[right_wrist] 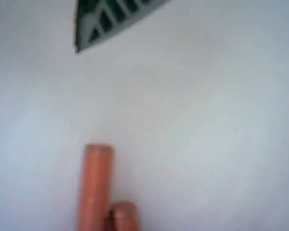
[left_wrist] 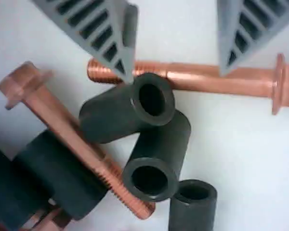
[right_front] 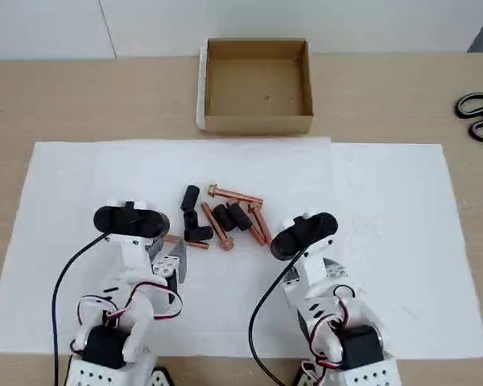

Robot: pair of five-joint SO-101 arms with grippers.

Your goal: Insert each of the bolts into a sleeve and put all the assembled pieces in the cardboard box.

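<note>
Where bolts point(right_front: 235, 195) lie: among sleeves point(right_front: 190, 197).
Left tool point(left_wrist: 174, 74): jaws apart above one bolt point(left_wrist: 202, 79).
Right tool point(right_wrist: 111, 21): state unclear.

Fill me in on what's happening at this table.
Two robot arms stand over a loose heap of copper bolts and black sleeves on a white sheet. The left gripper hangs open just above one bolt, next to a sleeve. The right arm sits low at the heap's other side. Nothing is in the cardboard box yet.
</note>
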